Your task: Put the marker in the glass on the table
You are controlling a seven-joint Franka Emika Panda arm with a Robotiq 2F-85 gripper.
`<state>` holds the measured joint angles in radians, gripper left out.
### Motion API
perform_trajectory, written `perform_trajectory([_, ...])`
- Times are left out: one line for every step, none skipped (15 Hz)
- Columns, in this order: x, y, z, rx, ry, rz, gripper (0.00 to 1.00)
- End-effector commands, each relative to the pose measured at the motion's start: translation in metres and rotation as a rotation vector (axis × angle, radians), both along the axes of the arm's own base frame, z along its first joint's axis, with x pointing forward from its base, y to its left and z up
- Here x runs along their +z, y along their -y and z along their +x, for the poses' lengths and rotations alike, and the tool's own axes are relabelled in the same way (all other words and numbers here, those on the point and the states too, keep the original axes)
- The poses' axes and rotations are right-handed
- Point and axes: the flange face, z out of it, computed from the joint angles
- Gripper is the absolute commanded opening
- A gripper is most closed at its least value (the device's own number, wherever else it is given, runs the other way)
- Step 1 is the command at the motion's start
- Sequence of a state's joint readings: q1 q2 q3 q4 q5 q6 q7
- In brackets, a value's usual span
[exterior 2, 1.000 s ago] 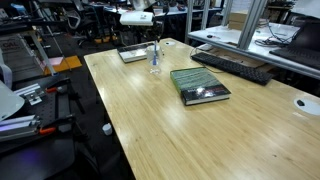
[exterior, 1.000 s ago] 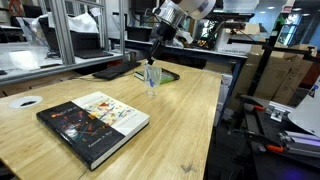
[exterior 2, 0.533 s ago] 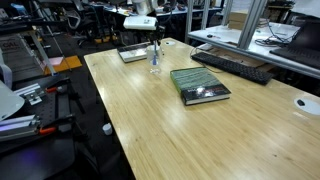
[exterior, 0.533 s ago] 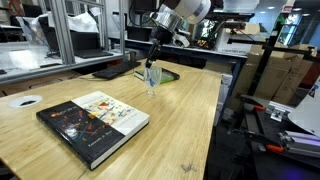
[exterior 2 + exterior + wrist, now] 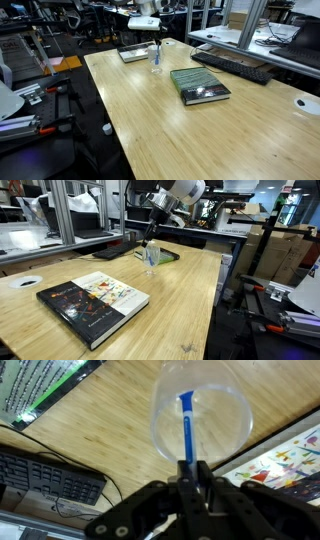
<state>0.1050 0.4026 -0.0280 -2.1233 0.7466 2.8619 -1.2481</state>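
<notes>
Over the glass [image 5: 226,412], marker [image 5: 186,426] in the tool's [image 5: 195,476] grip

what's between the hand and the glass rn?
Only the blue marker. The wrist view shows it running from the hand, which pinches its upper end, down into the glass. Nothing else sits in that gap.

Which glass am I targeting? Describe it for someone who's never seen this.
On the long light wooden table, look beyond the colourful hardcover book. The small clear glass stands upright beneath the gripper, the only transparent thing there, with a blue marker pointing down at it.
</notes>
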Motion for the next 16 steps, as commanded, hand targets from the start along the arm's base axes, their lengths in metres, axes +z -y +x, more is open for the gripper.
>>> perform_trajectory([0.01,0.003,0.005,0.012,0.022,0.013,0.02])
perform_trajectory([0.013,0.003,0.004,0.009,0.028,0.012,0.03])
perform_trajectory([0.017,0.004,0.003,0.008,0.035,0.01,0.03])
perform_trajectory([0.02,0.004,0.003,0.004,0.039,0.01,0.03])
perform_trajectory([0.024,0.005,0.002,-0.001,0.047,0.011,0.03])
perform_trajectory([0.028,0.006,0.001,-0.007,0.052,0.011,0.03])
perform_trajectory([0.034,0.007,-0.001,-0.012,0.056,0.013,0.03])
perform_trajectory([0.04,0.008,-0.003,-0.018,0.061,0.018,0.03])
perform_trajectory([0.048,0.01,-0.005,-0.026,0.063,0.025,0.03])
perform_trajectory([0.057,0.012,-0.008,-0.034,0.067,0.03,0.03])
perform_trajectory([0.066,0.014,-0.012,-0.048,0.066,0.032,0.03])
perform_trajectory([0.074,0.017,-0.016,-0.065,0.065,0.033,0.03])
perform_trajectory([0.084,0.022,-0.021,-0.078,0.054,0.035,0.03])
perform_trajectory([0.093,0.027,-0.026,-0.089,0.047,0.031,0.03])
perform_trajectory([0.103,0.031,-0.031,-0.1,0.039,0.026,0.03])
perform_trajectory([0.114,0.037,-0.036,-0.114,0.035,0.017,0.03])
